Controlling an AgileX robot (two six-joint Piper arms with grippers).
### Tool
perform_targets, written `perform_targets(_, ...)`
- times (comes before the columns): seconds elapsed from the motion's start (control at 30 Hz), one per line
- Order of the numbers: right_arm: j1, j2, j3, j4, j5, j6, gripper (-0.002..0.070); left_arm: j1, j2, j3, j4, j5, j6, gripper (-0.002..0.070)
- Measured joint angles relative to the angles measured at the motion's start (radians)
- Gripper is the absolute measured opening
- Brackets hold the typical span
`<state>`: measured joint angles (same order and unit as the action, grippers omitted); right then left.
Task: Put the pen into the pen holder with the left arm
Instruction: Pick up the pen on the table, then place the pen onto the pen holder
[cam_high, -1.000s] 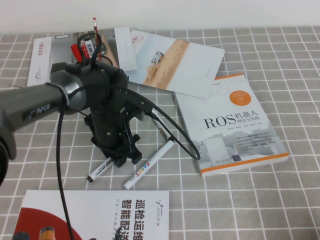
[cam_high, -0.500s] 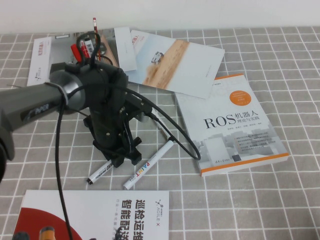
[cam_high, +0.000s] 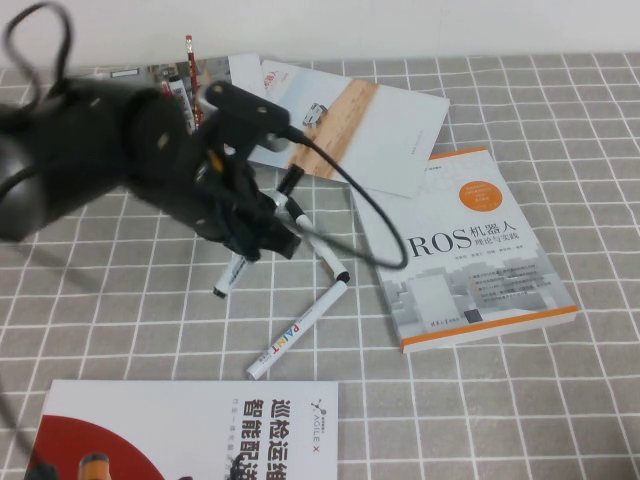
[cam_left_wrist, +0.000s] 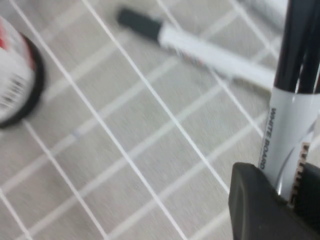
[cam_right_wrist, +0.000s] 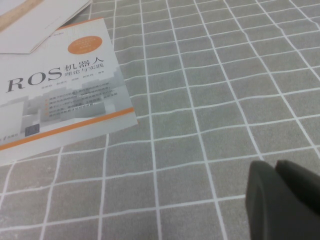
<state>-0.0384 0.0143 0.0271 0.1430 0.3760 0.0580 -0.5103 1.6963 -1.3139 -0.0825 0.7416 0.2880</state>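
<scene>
At the far left of the worktop (cam_high: 560, 100), a grey cloth with a white grid, the black left arm (cam_high: 90, 160) is reaching in towards the middle. Behind it, at the back, the small black wire-mesh pen holder (cam_high: 172, 78) is peeking out, mostly hidden by the arm, with one red pencil (cam_high: 187, 50) sticking up from it.

The left end effector (cam_high: 262, 238) is hanging above the cloth near the centre. It is clamping the white-barrelled pen with the black cap (cam_high: 232, 278). In the left wrist view one dark finger (cam_left_wrist: 260, 205) is pressing against the barrel beside the "WHITE BOARD" lettering. The pen is slanting down and leftwards out of the grip; whether its lower tip is touching the cloth cannot be told.

Three markers are showing in all. Just right of the held one, a plain white marker with black ends (cam_high: 318, 245) is lying on the cloth. Below that, a white marker with colourful "PAINT" lettering (cam_high: 295, 335) is lying with its upper end against the plain one.

One red-and-white booklet (cam_high: 190, 430) is sitting at the near edge. At least two overlapping printed sheets are lying at the back; the larger one is carrying a sandy picture (cam_high: 370, 130). Further right, one white and orange "ROS" book (cam_high: 470, 250) is lying flat.

The right end effector (cam_right_wrist: 280, 200) is appearing only in its own wrist view, over bare cloth near that book; it is closed.
</scene>
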Motion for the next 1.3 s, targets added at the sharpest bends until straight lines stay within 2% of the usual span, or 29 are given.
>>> perform_targets(0.1, 0.0, 0.0, 0.0, 0.0, 0.0, 0.0, -0.0015, 0.0, -0.077, 0.12, 0.017, -0.182, -0.008, 0.011)
perform_targets(0.27, 0.0, 0.0, 0.0, 0.0, 0.0, 0.0, -0.0015, 0.023, -0.167, 0.348, 0.039, -0.665, -0.086, 0.011)
perform_targets(0.57, 0.0, 0.0, 0.0, 0.0, 0.0, 0.0, -0.0015, 0.137, -0.175, 0.418, 0.041, -1.126, -0.155, 0.011)
perform_targets(0.67, 0.0, 0.0, 0.0, 0.0, 0.0, 0.0, -0.0015, 0.185, -0.155, 0.387, 0.045, -1.194, -0.198, 0.011)
perform_targets(0.83, 0.0, 0.0, 0.0, 0.0, 0.0, 0.0, -0.0015, 0.236, -0.058, 0.291, 0.07, -1.188, -0.264, 0.011)
perform_targets(1.0, 0.0, 0.0, 0.0, 0.0, 0.0, 0.0, -0.0015, 0.239, 0.043, 0.249, 0.104, -1.195, -0.308, 0.011)
perform_targets(1.3, 0.0, 0.0, 0.0, 0.0, 0.0, 0.0, -0.0015, 0.239, 0.172, 0.248, 0.148, -1.333, -0.356, 0.011)
